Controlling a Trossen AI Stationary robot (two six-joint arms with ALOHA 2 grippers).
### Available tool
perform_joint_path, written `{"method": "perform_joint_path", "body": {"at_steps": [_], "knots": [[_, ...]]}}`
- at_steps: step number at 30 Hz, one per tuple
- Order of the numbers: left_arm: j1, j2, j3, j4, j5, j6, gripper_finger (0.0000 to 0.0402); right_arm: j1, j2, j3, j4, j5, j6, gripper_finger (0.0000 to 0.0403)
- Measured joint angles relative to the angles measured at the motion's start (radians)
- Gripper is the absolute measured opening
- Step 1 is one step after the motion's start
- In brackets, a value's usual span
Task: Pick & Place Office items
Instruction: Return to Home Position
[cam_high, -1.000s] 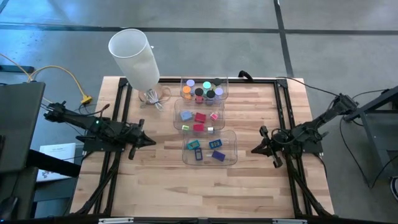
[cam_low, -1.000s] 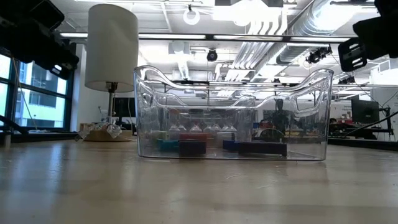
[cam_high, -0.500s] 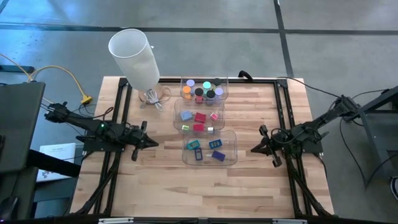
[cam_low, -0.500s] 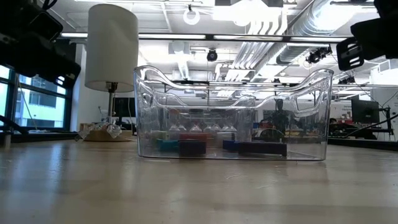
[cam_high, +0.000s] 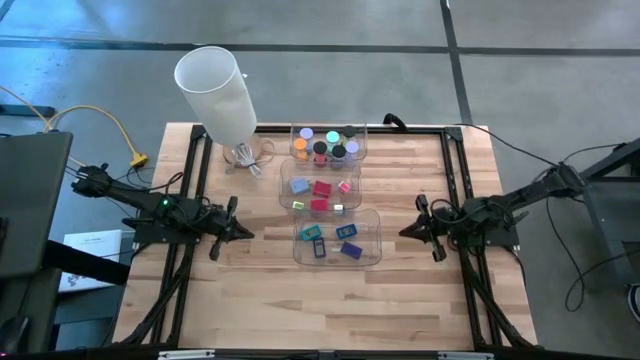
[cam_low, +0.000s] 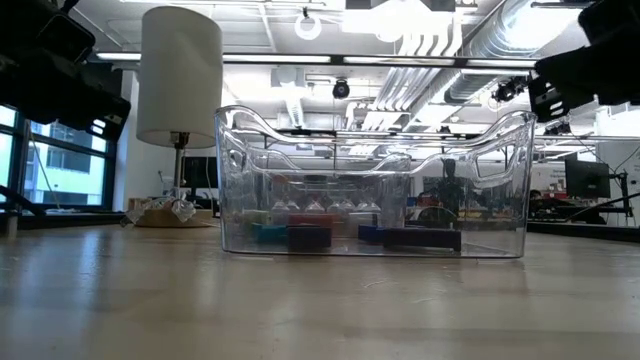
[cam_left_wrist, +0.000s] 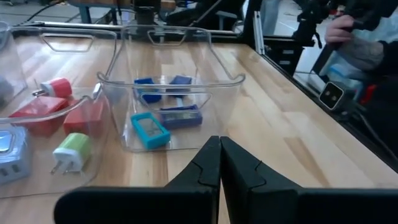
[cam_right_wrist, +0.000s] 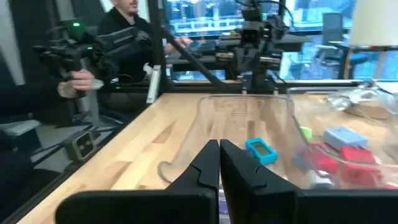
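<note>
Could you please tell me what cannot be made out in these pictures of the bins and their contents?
High view: the discs in the far bin are too small to identify.
Low view: the near bin is clear and shows bins behind it; its own items are dark blurs through the wall.
Left wrist view: the middle bin is cut off by the picture's edge.
Right wrist view: the red pieces are blurred.

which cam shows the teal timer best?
Left wrist view: the teal timer is close, with its grey screen plain to see. The right wrist view shows it smaller. The high view shows only a tiny teal patch. In the low view I cannot pick it out.
</note>
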Motion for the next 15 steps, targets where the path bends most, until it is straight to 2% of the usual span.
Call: {"method": "perform_joint_path", "body": {"at_steps": [8,15], "knots": [[0.002,0.0,-0.001,0.015,-0.076,-0.006,0.0,-0.05,0.0,0.0,-0.069,0.051,0.057,0.0002],[0.002,0.0,-0.001,0.017,-0.08,-0.03,0.0,-0.051,0.0,-0.001,-0.088,0.09,0.085,0.0002]]}}
